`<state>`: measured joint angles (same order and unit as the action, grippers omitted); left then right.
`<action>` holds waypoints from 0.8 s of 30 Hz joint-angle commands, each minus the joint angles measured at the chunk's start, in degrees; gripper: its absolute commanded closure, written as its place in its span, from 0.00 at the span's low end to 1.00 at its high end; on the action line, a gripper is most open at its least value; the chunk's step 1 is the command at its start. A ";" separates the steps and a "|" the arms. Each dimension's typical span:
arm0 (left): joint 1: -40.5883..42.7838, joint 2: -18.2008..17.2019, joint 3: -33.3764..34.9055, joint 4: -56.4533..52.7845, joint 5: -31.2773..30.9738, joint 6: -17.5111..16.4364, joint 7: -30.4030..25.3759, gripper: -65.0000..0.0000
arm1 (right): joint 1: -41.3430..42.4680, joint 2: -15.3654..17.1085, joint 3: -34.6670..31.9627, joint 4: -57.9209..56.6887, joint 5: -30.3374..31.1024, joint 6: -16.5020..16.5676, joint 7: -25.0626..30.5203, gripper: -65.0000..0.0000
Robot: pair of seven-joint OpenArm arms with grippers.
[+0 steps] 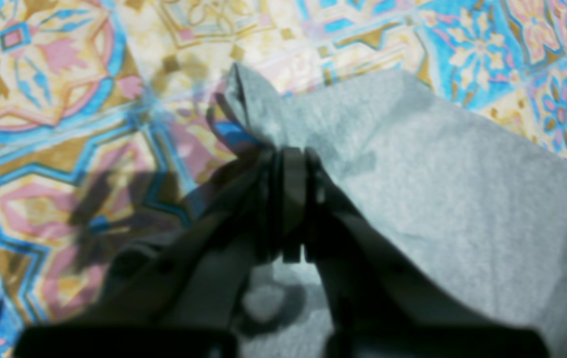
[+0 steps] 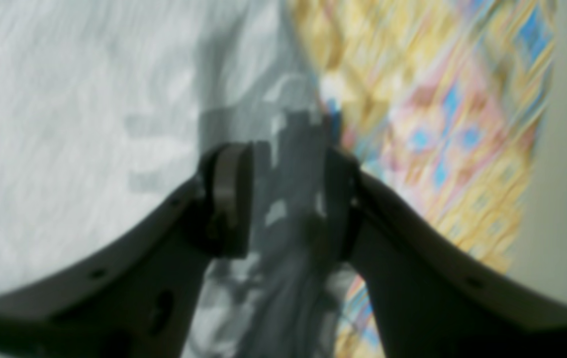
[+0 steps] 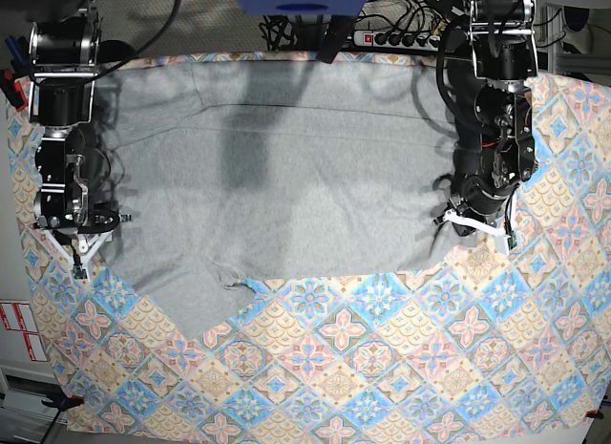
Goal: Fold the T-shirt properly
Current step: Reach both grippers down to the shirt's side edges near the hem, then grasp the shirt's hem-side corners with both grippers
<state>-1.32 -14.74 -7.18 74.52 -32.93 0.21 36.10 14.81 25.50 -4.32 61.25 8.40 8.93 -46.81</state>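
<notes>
Now: grey T-shirt [image 3: 286, 167] spread flat over far half of patterned tablecloth [image 3: 382, 368], plain side up, one sleeve poking toward near left. Left gripper [image 1: 288, 164] at right edge of shirt, fingers pressed together, pinching a bunched fold of grey fabric lifted off the cloth. Right gripper [image 2: 278, 199] at left edge of shirt, fingers [image 2: 229, 199] parted with a clear gap between, straddling the shirt's edge, fabric below the gap; holding nothing as far as visible. Wrist views blurred. Power strip [image 3: 401, 38] beyond far table edge.
</notes>
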 commanded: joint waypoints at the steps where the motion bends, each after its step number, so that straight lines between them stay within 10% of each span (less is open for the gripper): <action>1: 0.14 -0.69 -0.34 2.01 -0.17 -0.16 -1.06 1.00 | 1.94 1.45 -0.12 -0.99 -0.01 -0.09 2.37 0.63; 8: 3.30 -1.30 -0.42 5.00 -0.26 -0.16 -1.33 1.00 | 5.90 2.06 1.55 -9.69 -0.01 10.28 7.73 0.55; 24: 5.94 -0.95 -4.29 6.14 -0.26 -0.16 -1.06 1.00 | 12.40 1.71 3.39 -22.35 -0.01 10.90 16.08 0.48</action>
<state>5.34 -15.11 -11.25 79.50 -33.01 0.40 36.01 24.62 25.91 -1.13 37.63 7.75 19.86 -32.75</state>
